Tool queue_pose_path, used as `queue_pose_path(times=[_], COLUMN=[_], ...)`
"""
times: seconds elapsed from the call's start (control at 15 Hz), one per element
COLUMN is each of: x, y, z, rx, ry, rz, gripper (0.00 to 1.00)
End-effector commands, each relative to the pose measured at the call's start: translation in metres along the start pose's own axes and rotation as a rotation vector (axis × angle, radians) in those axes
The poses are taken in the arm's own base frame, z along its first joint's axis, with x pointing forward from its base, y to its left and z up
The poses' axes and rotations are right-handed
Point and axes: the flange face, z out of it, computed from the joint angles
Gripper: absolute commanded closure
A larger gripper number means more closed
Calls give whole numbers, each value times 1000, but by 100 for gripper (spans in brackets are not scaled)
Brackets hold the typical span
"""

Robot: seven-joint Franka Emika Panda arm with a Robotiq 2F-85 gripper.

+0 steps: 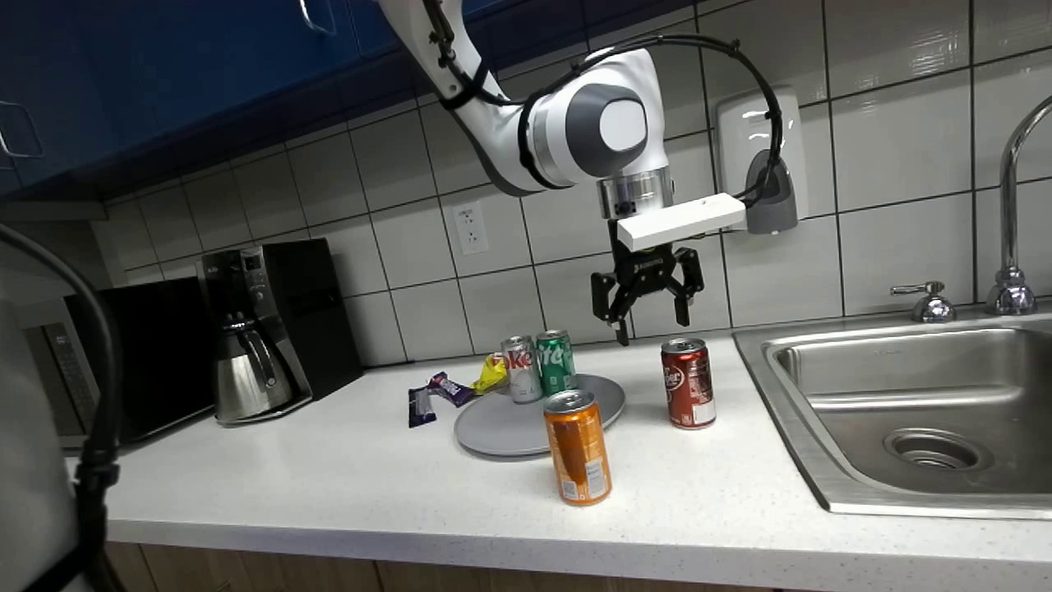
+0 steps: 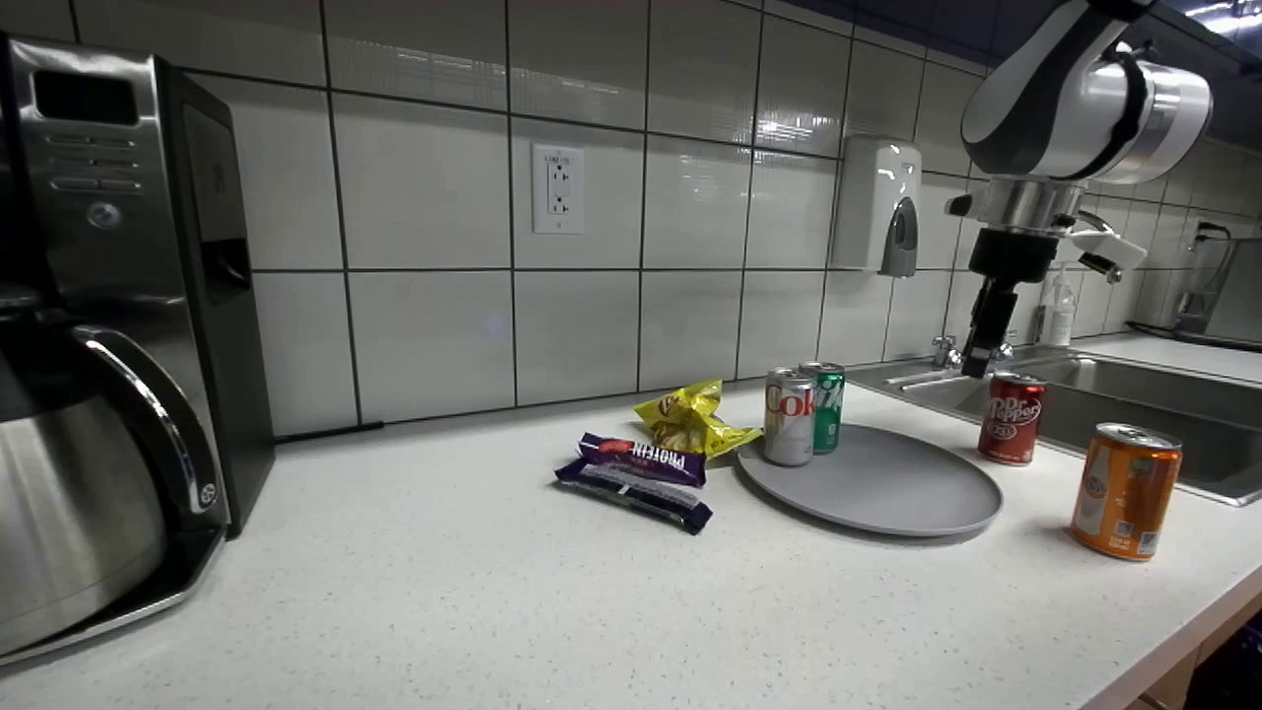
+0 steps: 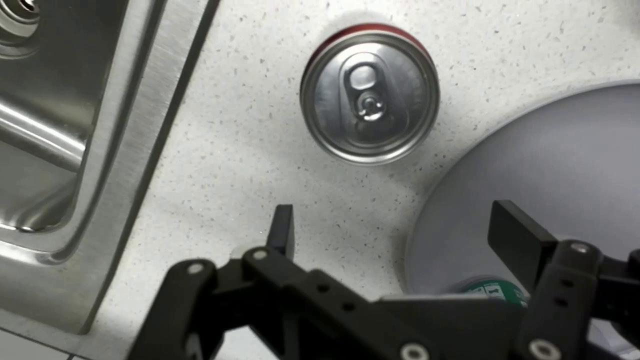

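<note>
Though near the red can (image 1: 689,385), gripper (image 1: 652,327) aloft, fingers (image 3: 283,230) downward, apart.

Gripper (image 1: 653,325) hangs above counter (image 2: 414,592), jaws wide apart; red can (image 3: 370,95) upright nearby, in the way low down; lane betw. it & sink (image 3: 155,85), narrower one betw. it & plate (image 3: 575,160); orange can (image 1: 578,448) stands off plate, toward counter's front edge, w/ a gap to red can; silver can (image 1: 522,370) & green can (image 1: 556,362) crowd plate's wall side, can't tell if touching; room over plate's front half; bag (image 2: 680,419) & bars (image 2: 641,460) block beside plate; wide lane from bars to coffee maker (image 2: 227,375); dispenser (image 2: 868,202) juts from wall (image 2: 424,177), above can height.
</note>
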Motion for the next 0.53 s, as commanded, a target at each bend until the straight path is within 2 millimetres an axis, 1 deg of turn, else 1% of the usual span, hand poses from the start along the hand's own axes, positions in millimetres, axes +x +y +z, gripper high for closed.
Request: queue_pose_path(times=[0.0, 0.47], x=[0, -5], y=[12, 15], z=[-1, 8], rx=[32, 59], ry=[2, -16], rz=[33, 43], gripper=[0, 0])
